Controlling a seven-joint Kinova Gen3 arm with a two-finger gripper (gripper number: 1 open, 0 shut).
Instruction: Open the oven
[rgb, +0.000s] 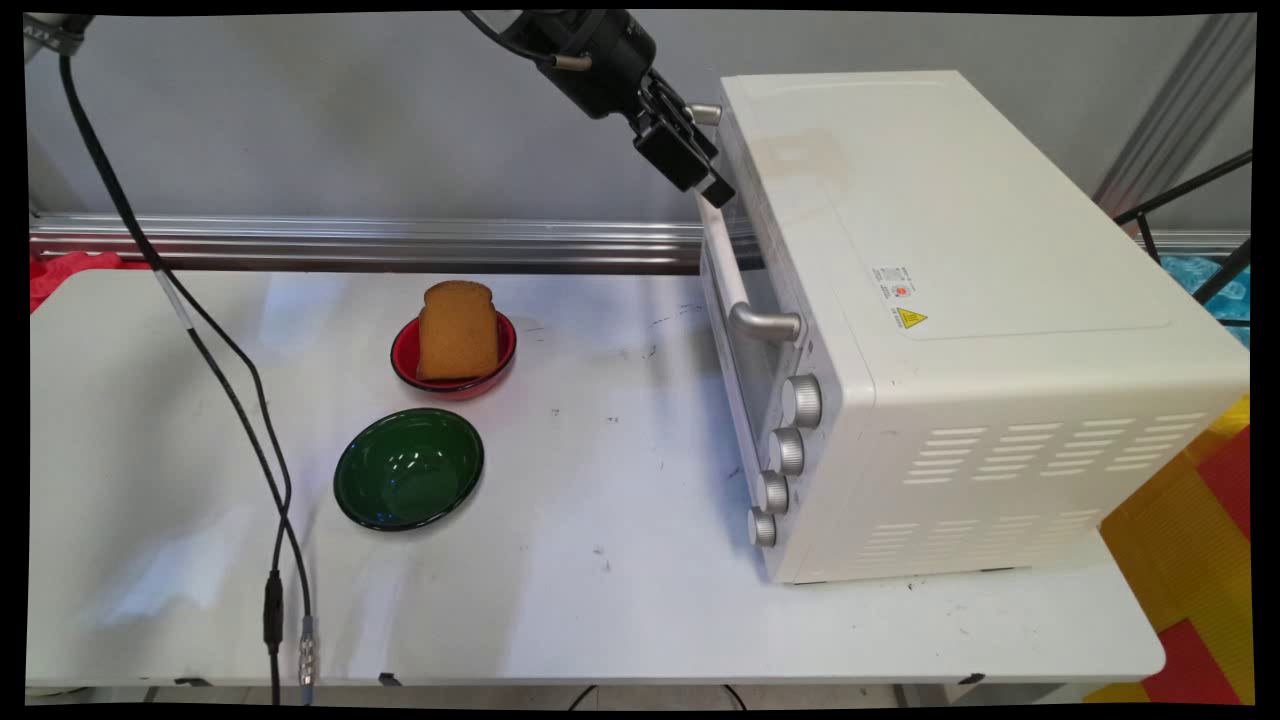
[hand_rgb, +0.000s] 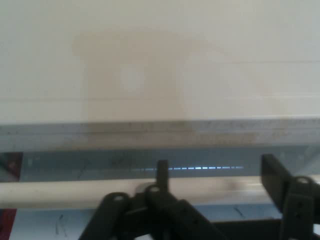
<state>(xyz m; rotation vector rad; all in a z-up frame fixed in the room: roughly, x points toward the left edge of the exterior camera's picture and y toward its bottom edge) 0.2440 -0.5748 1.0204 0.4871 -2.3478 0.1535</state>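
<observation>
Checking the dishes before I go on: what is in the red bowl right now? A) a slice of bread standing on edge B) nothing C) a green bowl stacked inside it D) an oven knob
A: a brown slice of bread stands upright in the red bowl, while the green bowl in front of it sits empty.

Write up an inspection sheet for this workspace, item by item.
Surface: white table, scuffed with small dark marks.
Job's things: white toaster oven, door shut, four knobs; its door handle runs crosswise behind the gripper's fingers.
Clutter: slice of bread standing in a red bowl; empty green bowl nearer the camera.
Grippers: gripper open, at the handle's upper end.
Cables: black cables hang over the table's left side.
Surroundings: grey wall, metal rail, yellow and red floor mats.
</observation>
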